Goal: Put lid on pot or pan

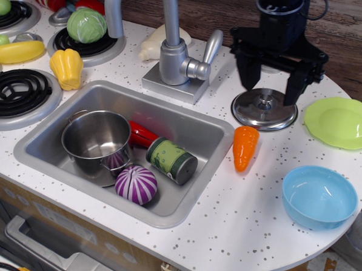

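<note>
The shiny silver lid (264,109) lies flat on the white speckled counter, right of the sink, with its small knob up. My black gripper (273,86) hangs just above it, fingers spread wide on either side of the knob, open and empty. The stainless-steel pot (97,138) stands upright in the left part of the sink (195,125), far to the left of the gripper, with nothing on top.
In the sink lie a purple onion (136,184), a green can (171,161) and a red item. An orange carrot (245,147) lies just below the lid. A green plate (341,122), a blue bowl (319,196) and the faucet (178,49) are nearby. Stove burners with toy vegetables are at the left.
</note>
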Robot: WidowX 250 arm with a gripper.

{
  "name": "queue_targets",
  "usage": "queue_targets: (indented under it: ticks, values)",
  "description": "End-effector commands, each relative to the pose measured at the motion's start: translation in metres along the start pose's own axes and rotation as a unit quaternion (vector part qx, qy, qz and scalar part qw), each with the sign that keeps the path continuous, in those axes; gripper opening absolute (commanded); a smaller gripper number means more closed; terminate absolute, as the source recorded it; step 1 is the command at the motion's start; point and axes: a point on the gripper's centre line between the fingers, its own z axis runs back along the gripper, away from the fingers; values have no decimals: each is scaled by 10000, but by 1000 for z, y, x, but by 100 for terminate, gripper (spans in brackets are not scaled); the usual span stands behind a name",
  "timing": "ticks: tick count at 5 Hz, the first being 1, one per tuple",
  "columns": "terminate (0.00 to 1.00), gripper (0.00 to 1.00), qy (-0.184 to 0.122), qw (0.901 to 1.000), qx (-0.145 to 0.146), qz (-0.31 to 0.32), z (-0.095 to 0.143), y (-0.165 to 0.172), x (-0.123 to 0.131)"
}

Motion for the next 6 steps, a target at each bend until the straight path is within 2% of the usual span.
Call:
queue_targets:
  ticks: [1, 3, 6]
  values:
    - [0, 100, -269, 9992, 209, 218, -7, 9, 33]
    - [0, 100, -382, 9992, 65, -65, -34, 28, 52]
    - [0, 100, -516, 9982, 52, -288, -59, 41, 52]
